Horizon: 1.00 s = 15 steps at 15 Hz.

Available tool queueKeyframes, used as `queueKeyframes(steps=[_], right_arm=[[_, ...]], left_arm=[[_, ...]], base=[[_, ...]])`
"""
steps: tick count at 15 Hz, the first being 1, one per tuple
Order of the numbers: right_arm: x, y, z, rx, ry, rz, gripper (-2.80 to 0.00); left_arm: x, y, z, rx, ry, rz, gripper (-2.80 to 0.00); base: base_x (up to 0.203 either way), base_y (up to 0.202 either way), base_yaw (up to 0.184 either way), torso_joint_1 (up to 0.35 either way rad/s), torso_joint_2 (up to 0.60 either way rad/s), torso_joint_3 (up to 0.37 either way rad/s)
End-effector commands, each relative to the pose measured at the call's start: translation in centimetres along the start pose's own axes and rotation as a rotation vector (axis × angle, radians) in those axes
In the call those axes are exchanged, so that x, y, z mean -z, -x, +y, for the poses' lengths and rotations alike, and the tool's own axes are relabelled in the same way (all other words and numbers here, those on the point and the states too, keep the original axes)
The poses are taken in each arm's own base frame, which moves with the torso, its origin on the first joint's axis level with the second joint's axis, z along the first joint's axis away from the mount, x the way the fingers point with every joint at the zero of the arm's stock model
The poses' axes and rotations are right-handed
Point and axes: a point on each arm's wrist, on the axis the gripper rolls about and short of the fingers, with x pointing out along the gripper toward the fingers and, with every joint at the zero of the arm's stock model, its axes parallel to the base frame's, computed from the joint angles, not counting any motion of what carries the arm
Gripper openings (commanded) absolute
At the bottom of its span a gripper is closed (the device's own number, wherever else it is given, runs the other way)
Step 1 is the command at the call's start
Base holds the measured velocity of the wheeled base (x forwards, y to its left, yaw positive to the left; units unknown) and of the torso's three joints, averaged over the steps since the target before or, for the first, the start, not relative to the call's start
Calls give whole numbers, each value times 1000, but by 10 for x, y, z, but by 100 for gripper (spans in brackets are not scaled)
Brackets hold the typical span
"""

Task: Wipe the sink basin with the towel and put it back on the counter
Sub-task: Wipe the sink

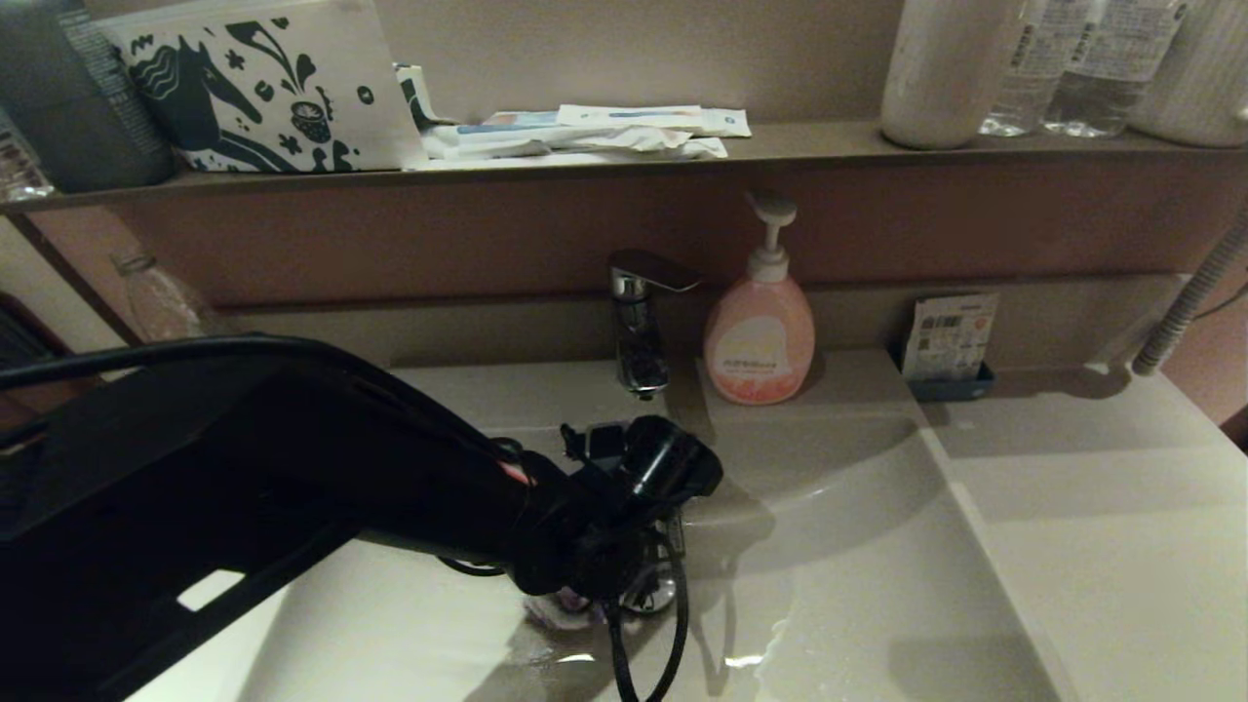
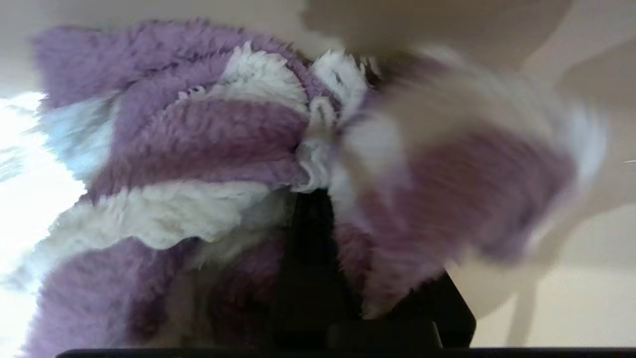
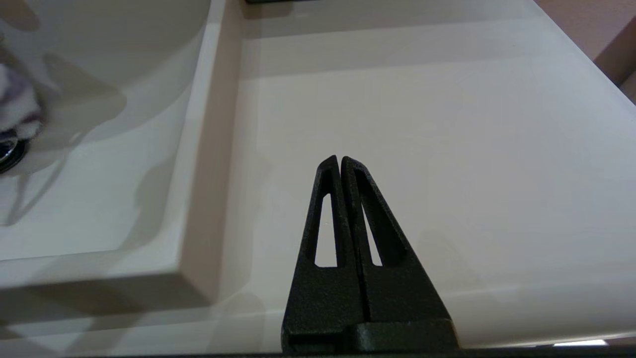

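Observation:
The purple and white striped towel [image 2: 208, 149] fills the left wrist view, bunched around my left gripper [image 2: 318, 199], which is shut on it. In the head view my left arm reaches down into the sink basin [image 1: 858, 546]. Its gripper [image 1: 600, 585] presses the towel [image 1: 554, 609] on the basin floor beside the chrome drain plug [image 1: 655, 595]; the wrist hides most of the cloth. My right gripper [image 3: 340, 160] is shut on nothing and hangs over the counter [image 3: 422, 124] right of the basin [image 3: 99, 189]. From there the towel [image 3: 15, 107] shows next to the drain [image 3: 7, 151].
A chrome faucet [image 1: 639, 322] and a pink soap bottle [image 1: 759, 336] stand on the back ledge. A small blue tray with a packet [image 1: 951, 341] sits at the counter's [image 1: 1102, 507] back. A brown shelf [image 1: 799, 146] carries bottles, packets and a pouch. A ribbed hose [image 1: 1194, 297] hangs at far right.

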Motion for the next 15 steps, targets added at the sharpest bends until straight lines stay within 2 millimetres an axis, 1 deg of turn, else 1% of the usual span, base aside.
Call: queueKeyframes(steps=[1,4,5,10,13,15], right_arm=[[0,0,0,0,0,1,-280],[0,0,0,0,0,1,-280],[0,0,0,0,0,1,-280],[0,0,0,0,0,1,-280],[0,0,0,0,0,1,-280],[0,0,0,0,0,1,-280]], left_arm=[[-1,1,-13,36,2,-12,-280],[0,10,-26,105,-14,36,-280],[0,9,-30,112,-13,41,-280],[8,-2,-52,134,-26,39,-280],[9,-11,-68,141,-35,37,-280],[8,-12,-79,146,-44,41,-280]], base=[[0,0,0,0,0,0],[0,0,0,0,0,0],[0,0,0,0,0,0],[0,0,0,0,0,0],[0,0,0,0,0,0],[0,0,0,0,0,0]])
